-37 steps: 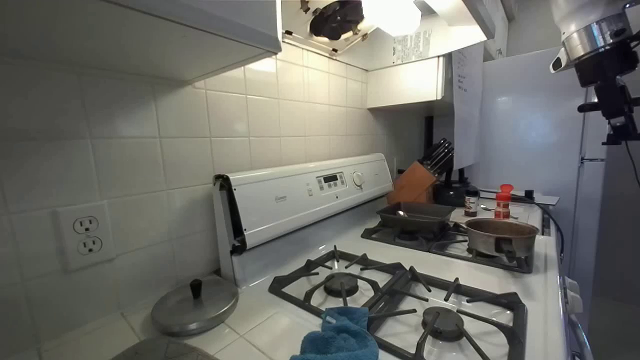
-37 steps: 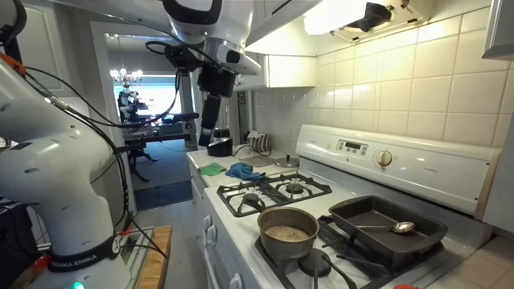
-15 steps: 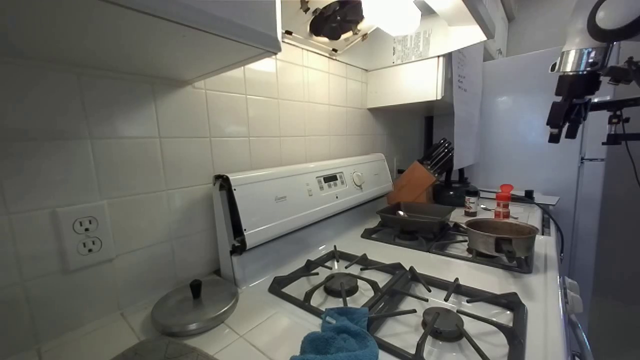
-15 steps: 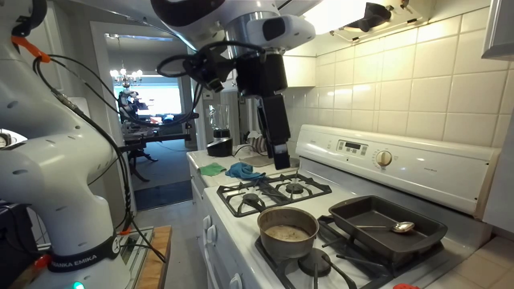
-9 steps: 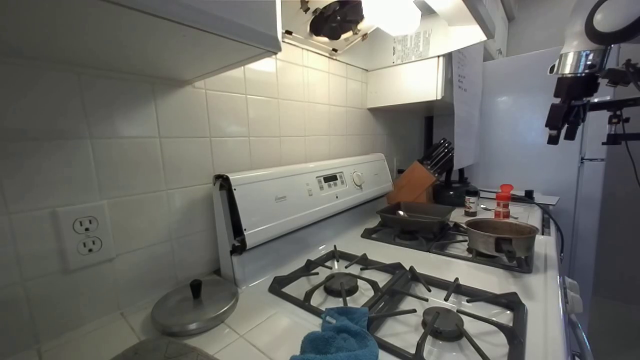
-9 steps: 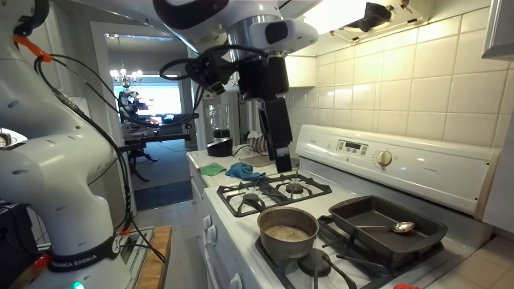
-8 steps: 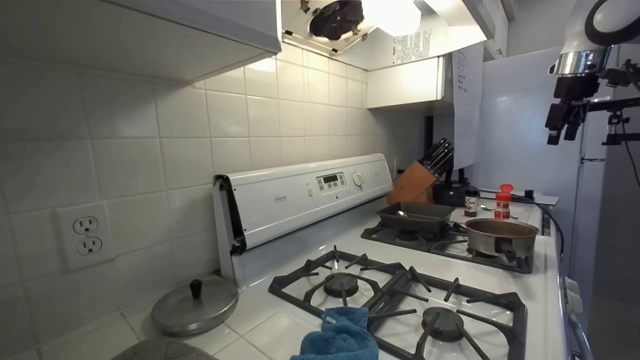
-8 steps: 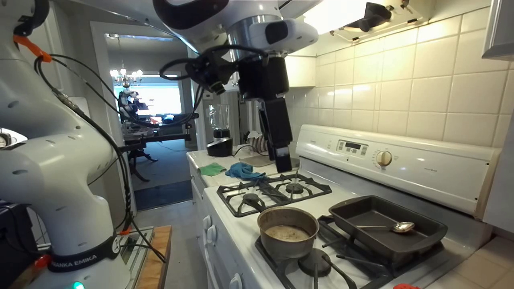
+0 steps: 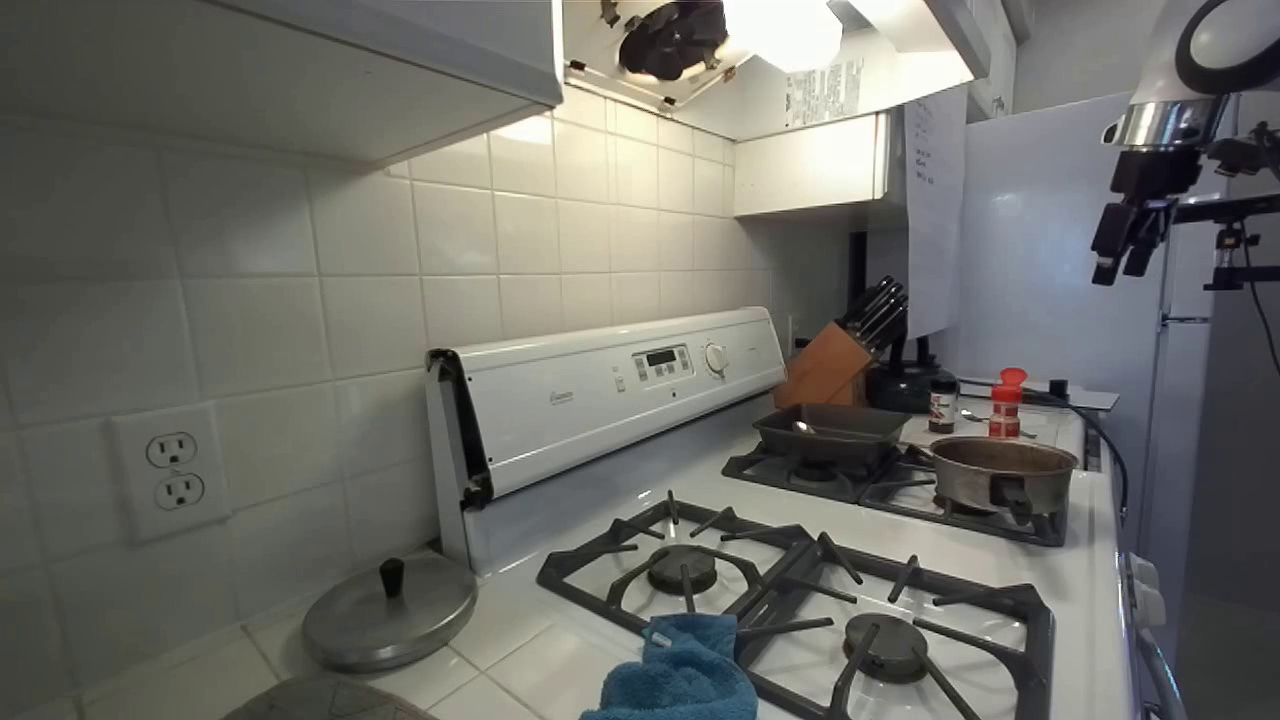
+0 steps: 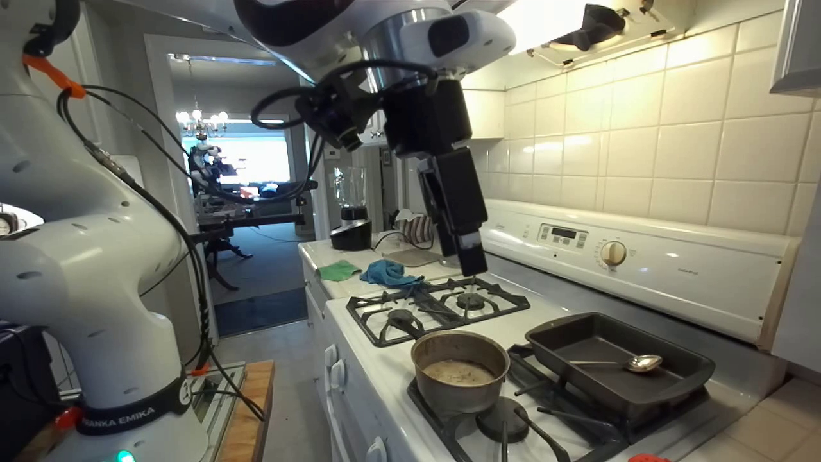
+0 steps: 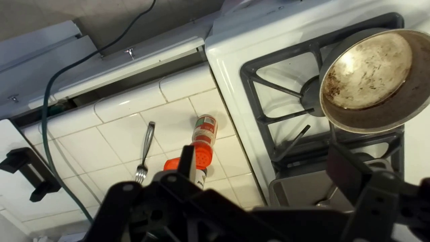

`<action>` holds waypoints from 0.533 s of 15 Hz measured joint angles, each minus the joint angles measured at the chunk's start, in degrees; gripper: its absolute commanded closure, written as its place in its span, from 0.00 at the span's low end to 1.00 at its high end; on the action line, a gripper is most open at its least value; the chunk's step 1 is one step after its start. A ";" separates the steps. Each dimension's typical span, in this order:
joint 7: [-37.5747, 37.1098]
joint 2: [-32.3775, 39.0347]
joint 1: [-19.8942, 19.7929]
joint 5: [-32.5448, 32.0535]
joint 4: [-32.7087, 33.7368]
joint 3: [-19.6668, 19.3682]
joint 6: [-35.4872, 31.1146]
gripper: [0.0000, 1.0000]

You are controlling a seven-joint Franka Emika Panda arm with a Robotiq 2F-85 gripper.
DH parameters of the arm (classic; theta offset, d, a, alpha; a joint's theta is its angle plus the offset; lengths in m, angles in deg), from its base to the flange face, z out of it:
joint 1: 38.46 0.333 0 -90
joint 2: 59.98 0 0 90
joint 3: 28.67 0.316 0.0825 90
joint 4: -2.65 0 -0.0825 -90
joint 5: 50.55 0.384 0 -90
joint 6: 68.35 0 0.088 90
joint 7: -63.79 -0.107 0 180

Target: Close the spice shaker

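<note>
The spice shaker is a small red bottle [image 9: 1005, 412] standing upright on the tiled counter beyond the stove. Its red flip lid [image 9: 1013, 377] stands up, open. In the wrist view the shaker [image 11: 205, 130] shows its label, its red top with holes [image 11: 204, 155] and the lid [image 11: 172, 164] swung out, partly behind one finger. In an exterior view only a red bit [image 10: 648, 458] shows at the bottom edge. My gripper [image 9: 1120, 270] is open and empty, high above the counter and apart from the shaker; it also shows in an exterior view [image 10: 463, 256] and the wrist view [image 11: 265, 166].
A saucepan [image 10: 449, 394] and a baking pan [image 10: 641, 396] with a spoon [image 10: 643, 363] stand on the burners. A black-capped bottle [image 9: 942, 408], a fork [image 11: 147, 141] and a cable [image 11: 47, 101] are near the shaker. A knife block [image 9: 822, 370] stands behind; the hood hangs above.
Over 2.5 seconds my arm has swung in toward the stove, most of it before the last second. In the last half second the gripper has shifted and tilted slightly. The shaker has not moved.
</note>
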 measured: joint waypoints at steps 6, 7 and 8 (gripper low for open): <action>7.67 3.91 0.17 5.40 0.40 -5.73 -9.27 0.00; 9.05 4.85 0.24 6.64 0.59 -6.40 -10.02 0.00; 10.30 5.85 0.32 7.82 0.87 -6.96 -10.51 0.00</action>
